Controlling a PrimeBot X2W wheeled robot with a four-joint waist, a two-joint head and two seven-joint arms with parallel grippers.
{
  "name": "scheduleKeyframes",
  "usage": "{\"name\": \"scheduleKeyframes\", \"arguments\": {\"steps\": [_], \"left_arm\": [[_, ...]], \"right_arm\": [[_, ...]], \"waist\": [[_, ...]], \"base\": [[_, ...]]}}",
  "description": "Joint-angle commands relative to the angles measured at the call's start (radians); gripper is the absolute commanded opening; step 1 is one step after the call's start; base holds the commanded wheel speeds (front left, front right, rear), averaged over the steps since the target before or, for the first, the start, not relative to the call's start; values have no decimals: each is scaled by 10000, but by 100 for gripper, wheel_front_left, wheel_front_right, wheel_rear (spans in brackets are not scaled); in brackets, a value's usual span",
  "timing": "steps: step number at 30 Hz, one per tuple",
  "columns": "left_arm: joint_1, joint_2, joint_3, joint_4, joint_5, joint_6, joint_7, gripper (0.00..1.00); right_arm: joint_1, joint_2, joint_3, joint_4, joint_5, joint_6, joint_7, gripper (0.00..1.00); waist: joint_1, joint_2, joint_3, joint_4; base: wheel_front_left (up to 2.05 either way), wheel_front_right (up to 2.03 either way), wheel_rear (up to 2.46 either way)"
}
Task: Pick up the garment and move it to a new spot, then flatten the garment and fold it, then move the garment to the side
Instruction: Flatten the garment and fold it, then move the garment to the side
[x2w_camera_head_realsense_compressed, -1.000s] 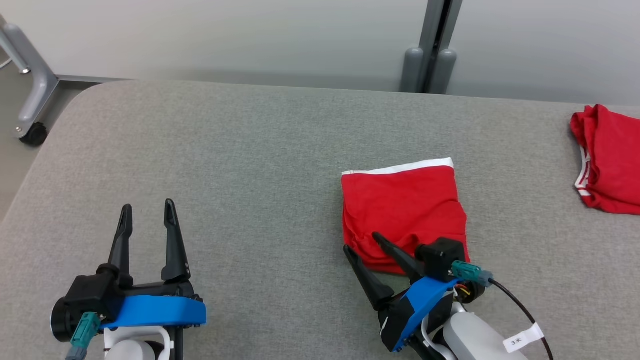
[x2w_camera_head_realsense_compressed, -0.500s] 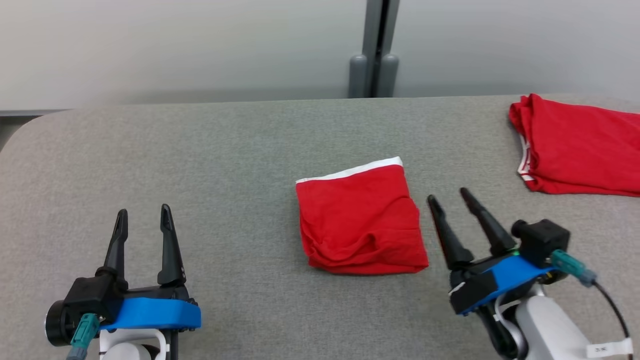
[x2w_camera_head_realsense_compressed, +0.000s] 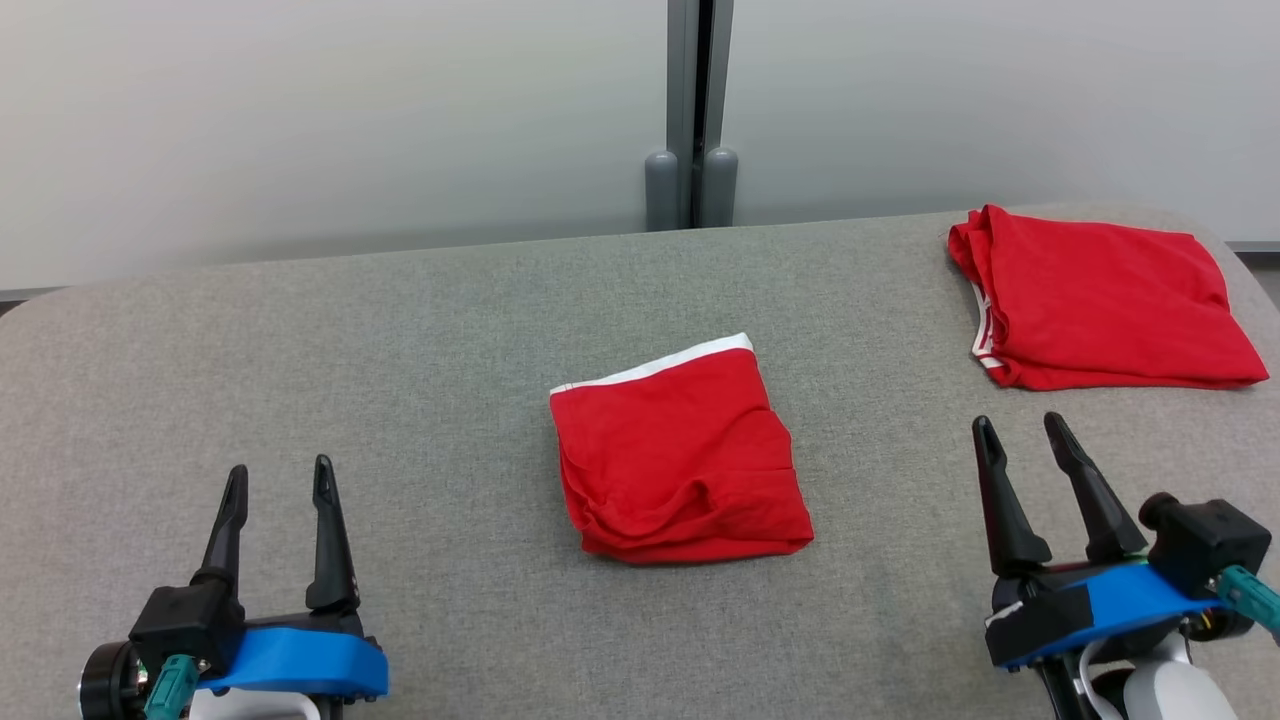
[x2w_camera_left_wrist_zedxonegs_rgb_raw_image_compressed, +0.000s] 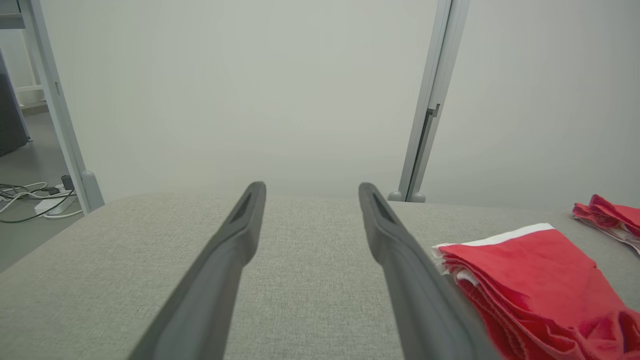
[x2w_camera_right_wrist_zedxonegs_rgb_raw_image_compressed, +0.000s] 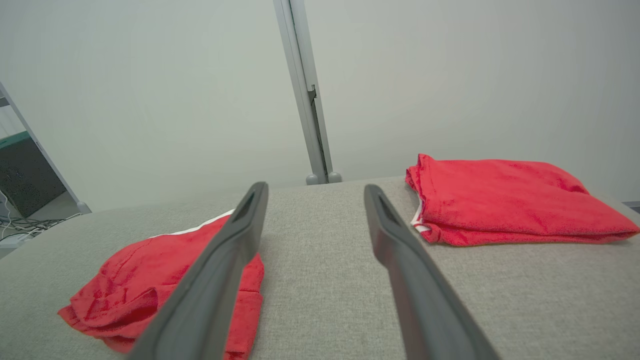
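Folded red cloth garment with a white waistband (x2w_camera_head_realsense_compressed: 680, 460) lies in the middle of the grey fabric-covered surface (x2w_camera_head_realsense_compressed: 400, 350), between the two arms and touching neither. The left fingers (x2w_camera_head_realsense_compressed: 327, 530) and the right fingers (x2w_camera_head_realsense_compressed: 1001, 500) stand apart, holding nothing, at the near side. A second folded red garment (x2w_camera_head_realsense_compressed: 1100, 300) rests at the far right corner.
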Motion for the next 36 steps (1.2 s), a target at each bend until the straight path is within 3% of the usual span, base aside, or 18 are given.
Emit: {"name": "scheduleKeyframes", "arguments": {"steps": [1,15,36], "left_arm": [[105,73,-33,-55,65,60,50,100],[518,210,-190,-470,81,198,450,100],[570,317,-399,-606,-62,395,584,100]], "right_arm": [[282,86,-93,-222,-99,5,74,100],[1530,472,-416,-1611,-1054,5,870,100],[1297,477,-450,-1166,-1061,5,831,100]], "waist": [[0,0,-35,-10],[0,0,-275,386],[0,0,-273,595]], "base": [[0,0,0],[0,0,0],[0,0,0]]}}
